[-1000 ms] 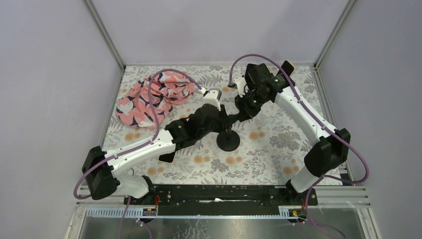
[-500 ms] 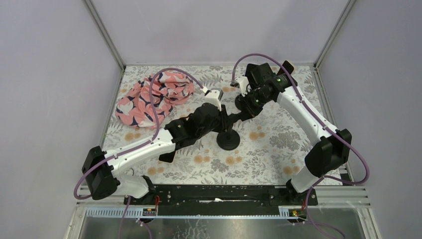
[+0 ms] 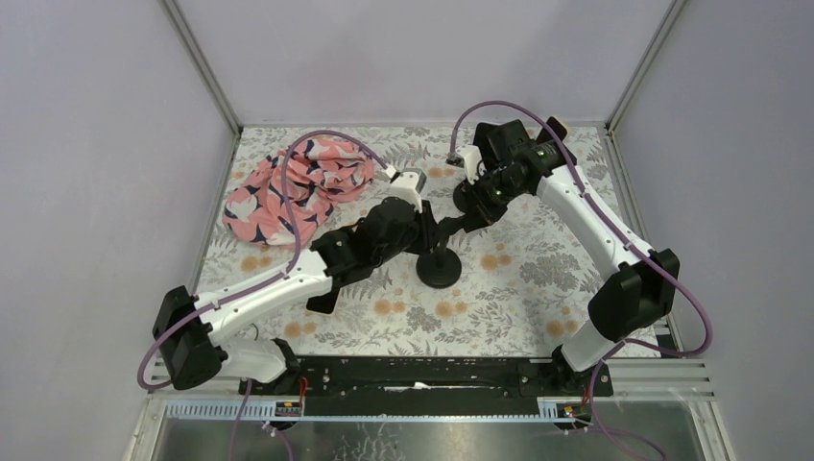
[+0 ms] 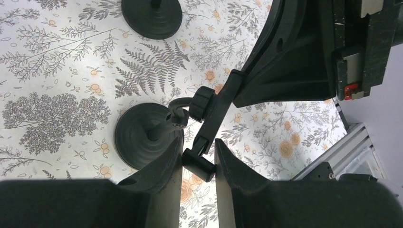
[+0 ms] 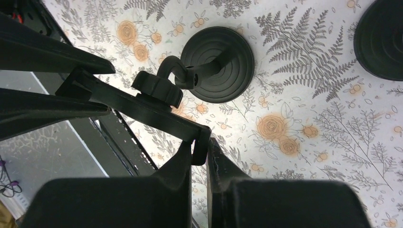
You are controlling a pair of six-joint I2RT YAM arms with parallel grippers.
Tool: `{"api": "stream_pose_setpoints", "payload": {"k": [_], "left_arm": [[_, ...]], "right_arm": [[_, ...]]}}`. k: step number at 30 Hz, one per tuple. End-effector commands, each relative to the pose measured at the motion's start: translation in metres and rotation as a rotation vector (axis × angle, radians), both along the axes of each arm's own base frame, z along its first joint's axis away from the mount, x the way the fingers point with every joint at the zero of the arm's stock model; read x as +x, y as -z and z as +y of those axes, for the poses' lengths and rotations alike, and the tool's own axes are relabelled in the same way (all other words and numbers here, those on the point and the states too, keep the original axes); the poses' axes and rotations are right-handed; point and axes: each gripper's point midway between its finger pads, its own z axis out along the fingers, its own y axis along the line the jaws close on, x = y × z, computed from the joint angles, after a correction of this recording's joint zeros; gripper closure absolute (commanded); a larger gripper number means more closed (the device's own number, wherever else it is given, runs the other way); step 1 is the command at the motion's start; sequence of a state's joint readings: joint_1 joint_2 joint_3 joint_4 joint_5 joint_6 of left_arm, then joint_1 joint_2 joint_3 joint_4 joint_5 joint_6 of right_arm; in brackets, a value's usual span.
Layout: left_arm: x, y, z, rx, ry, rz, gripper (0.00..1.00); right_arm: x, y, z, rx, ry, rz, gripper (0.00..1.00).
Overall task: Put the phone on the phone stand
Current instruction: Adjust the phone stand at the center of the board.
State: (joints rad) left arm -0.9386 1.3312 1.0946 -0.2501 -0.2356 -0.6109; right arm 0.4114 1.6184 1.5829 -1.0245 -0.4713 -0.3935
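The black phone stand has a round base [image 3: 440,272] on the floral table and a cradle bar raised between my two grippers. My left gripper [image 3: 434,230] is shut on the small block at one end of the cradle [image 4: 214,111], and both fingers touch it in the left wrist view [image 4: 198,145]. My right gripper [image 3: 467,219] is shut on the lip at the other end of the cradle [image 5: 142,107], seen close in the right wrist view [image 5: 199,142]. A dark flat object [image 3: 322,303], probably the phone, lies on the table, partly hidden under my left arm.
A second round black base [image 3: 467,197] stands just behind the stand, also visible in the left wrist view [image 4: 152,16] and the right wrist view [image 5: 380,40]. A crumpled pink patterned cloth [image 3: 298,187] lies at the back left. Grey walls enclose the table.
Both arms have shifted slightly while keeping hold of the cradle. The right arm's wrist has moved a little to the right and back. The stand's base has barely moved.
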Motion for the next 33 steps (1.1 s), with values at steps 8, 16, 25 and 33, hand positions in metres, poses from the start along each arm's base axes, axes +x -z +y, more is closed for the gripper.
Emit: {"api": "stream_pose_setpoints", "payload": {"k": [8, 16, 25, 33], "left_arm": [[-0.022, 0.03, 0.09, 0.263, -0.063, 0.077, 1.0], [-0.013, 0.02, 0.062, 0.152, -0.013, 0.039, 1.0], [-0.002, 0.014, 0.038, 0.115, 0.061, -0.068, 1.0], [0.003, 0.02, 0.018, 0.13, 0.101, -0.097, 1.0]], "right_arm": [[0.053, -0.003, -0.144, -0.457, 0.24, -0.204, 1.0], [0.013, -0.012, -0.071, -0.186, 0.089, -0.207, 1.0], [-0.023, 0.004, -0.024, 0.016, 0.002, -0.132, 1.0], [-0.042, 0.003, -0.008, 0.143, -0.044, -0.108, 0.77]]}}
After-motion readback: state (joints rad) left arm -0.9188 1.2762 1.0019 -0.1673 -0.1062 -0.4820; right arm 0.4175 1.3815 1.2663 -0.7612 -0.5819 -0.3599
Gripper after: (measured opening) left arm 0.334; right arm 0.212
